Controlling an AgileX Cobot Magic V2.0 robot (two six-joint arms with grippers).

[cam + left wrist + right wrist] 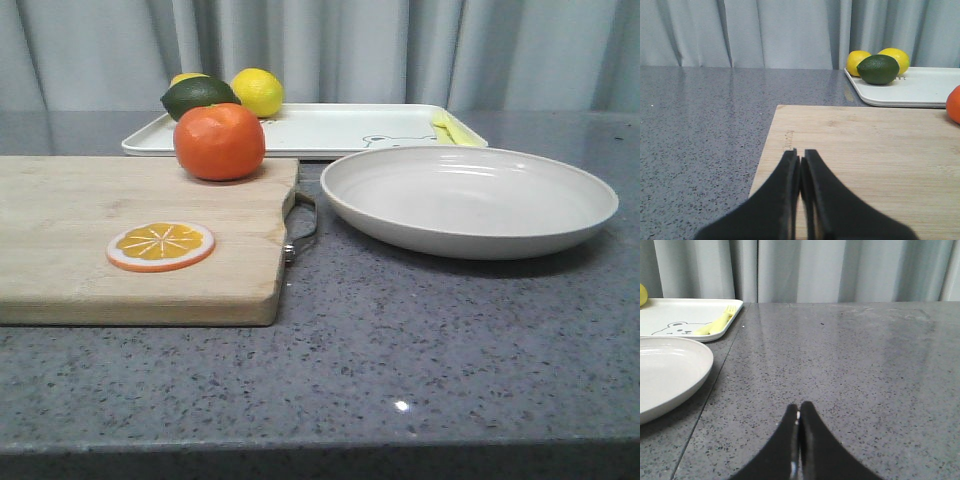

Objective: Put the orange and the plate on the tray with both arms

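- While both pairs of fingers, left (801, 162) and right (799, 412), are pressed together and empty, the orange (220, 141) sits ahead-right of the left pair, on the cutting board (120, 240).
- Glossy and round, it likely rolls; grip across its middle.
- The plate (468, 200), ahead-left of the right fingers, looks stiff and breakable; pinch its rim.
- The tray (330, 127) lies beyond both.

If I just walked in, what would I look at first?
Probably the bright orange, sitting at the far edge of the wooden cutting board on the left. Next, the big off-white plate on the grey table to its right. Behind both lies the white tray, with lemons and a dark green lime at its left end.
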